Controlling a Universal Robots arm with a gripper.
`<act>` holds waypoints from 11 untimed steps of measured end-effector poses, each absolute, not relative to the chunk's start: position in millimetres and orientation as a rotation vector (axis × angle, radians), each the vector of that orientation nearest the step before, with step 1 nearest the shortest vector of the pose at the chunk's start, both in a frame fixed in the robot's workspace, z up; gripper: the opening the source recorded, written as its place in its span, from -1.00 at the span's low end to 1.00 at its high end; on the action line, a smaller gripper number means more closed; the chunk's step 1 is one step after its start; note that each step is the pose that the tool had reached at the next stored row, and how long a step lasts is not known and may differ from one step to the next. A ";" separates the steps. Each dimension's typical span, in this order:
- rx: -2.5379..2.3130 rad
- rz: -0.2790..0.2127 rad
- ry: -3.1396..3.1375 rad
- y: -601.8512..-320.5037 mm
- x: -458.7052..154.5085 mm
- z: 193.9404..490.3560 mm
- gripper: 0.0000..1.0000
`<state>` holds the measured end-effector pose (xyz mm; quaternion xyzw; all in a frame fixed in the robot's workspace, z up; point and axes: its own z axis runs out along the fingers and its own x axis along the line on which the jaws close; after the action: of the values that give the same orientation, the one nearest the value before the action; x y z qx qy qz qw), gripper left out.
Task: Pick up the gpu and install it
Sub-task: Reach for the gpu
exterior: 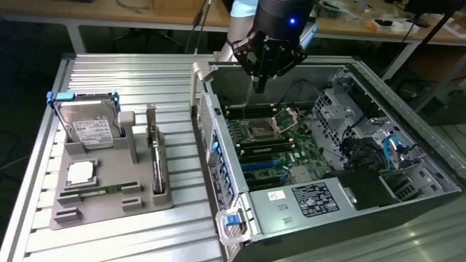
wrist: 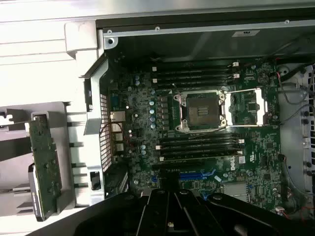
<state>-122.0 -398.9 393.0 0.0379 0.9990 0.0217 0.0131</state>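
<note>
The gpu [exterior: 155,159] stands on its edge in a slot of the grey holder [exterior: 109,204], at the exterior view's left of the open computer case [exterior: 342,180]. In the wrist view the gpu [wrist: 44,164] shows its green circuit board side. My gripper [exterior: 258,86] hangs over the far end of the case, above the motherboard [exterior: 266,147], well apart from the gpu. Its fingers are shut with nothing between them. In the wrist view the dark gripper [wrist: 170,216] sits over the motherboard [wrist: 206,137] near a blue expansion slot [wrist: 197,174].
The holder also carries a hard drive [exterior: 91,128], a CPU [exterior: 80,173] and a RAM stick [exterior: 98,190]. The case's rear wall [exterior: 207,136] rises between holder and motherboard. Cables and a drive cage [exterior: 378,153] fill the case's right side. A ribbed metal table [exterior: 131,76] lies underneath.
</note>
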 end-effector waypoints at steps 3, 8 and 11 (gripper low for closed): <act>0.118 0.068 3.113 -398.9 -122.0 393.0 -0.79; 0.118 0.068 3.112 -398.9 -122.5 392.9 -0.79; 0.118 0.068 3.112 -398.9 -123.6 392.9 -0.79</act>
<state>-123.6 -398.9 392.9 0.0379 0.9990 0.0217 0.0131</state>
